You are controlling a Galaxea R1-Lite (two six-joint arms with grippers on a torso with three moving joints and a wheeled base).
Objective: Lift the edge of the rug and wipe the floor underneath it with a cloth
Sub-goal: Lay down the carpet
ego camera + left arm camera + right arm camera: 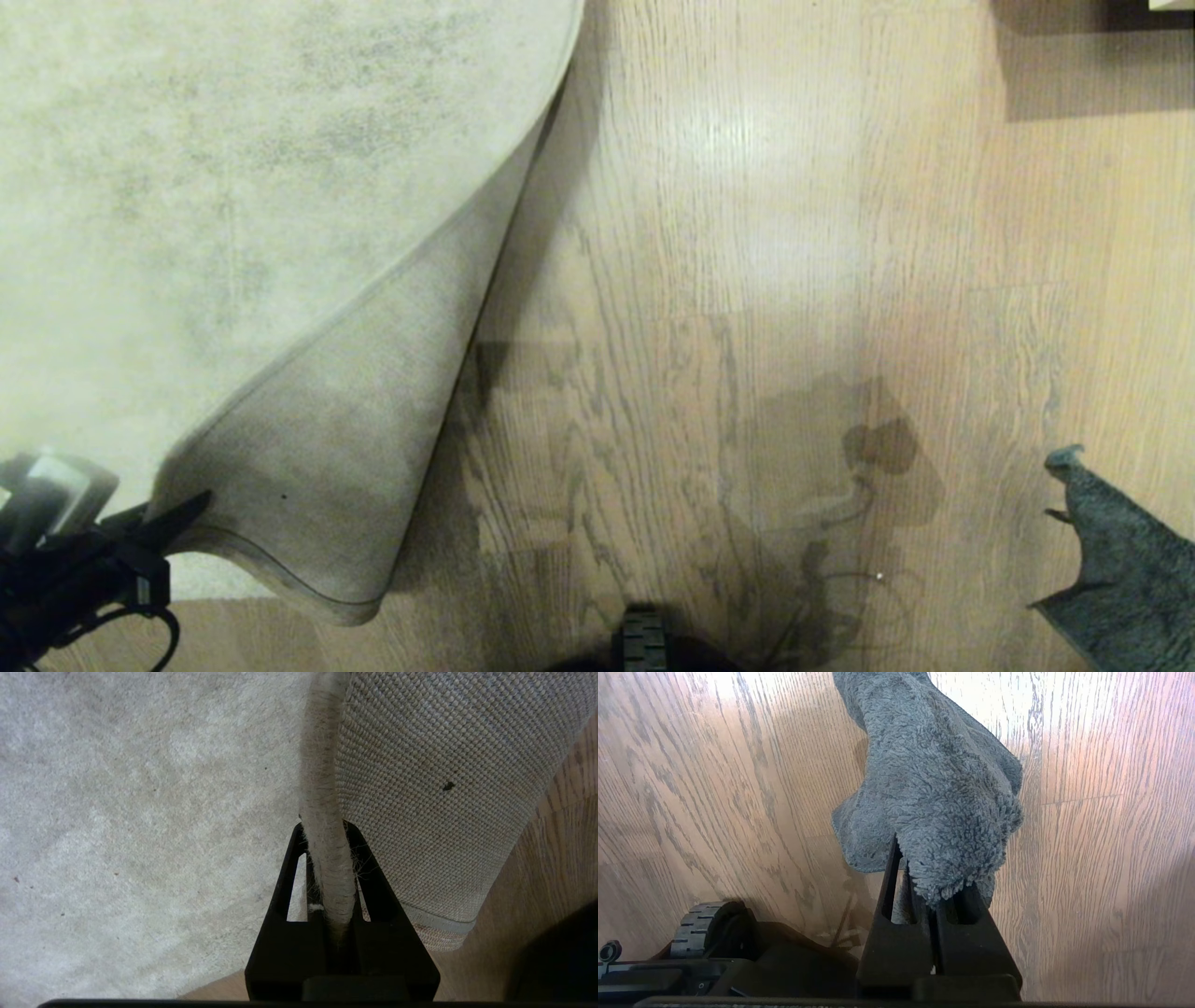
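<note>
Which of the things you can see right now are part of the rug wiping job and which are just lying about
Part of the job:
- rug, corner folded back, in the left claw
- cloth, in the right claw
- floor, bared beside the fold

Just lying about:
- pale object at the far right edge of the head view, too cropped to identify

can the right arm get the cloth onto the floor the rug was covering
Probably yes. The left gripper holds the rug edge folded back, baring the floor. Nothing lies between it and the cloth in the right gripper.
</note>
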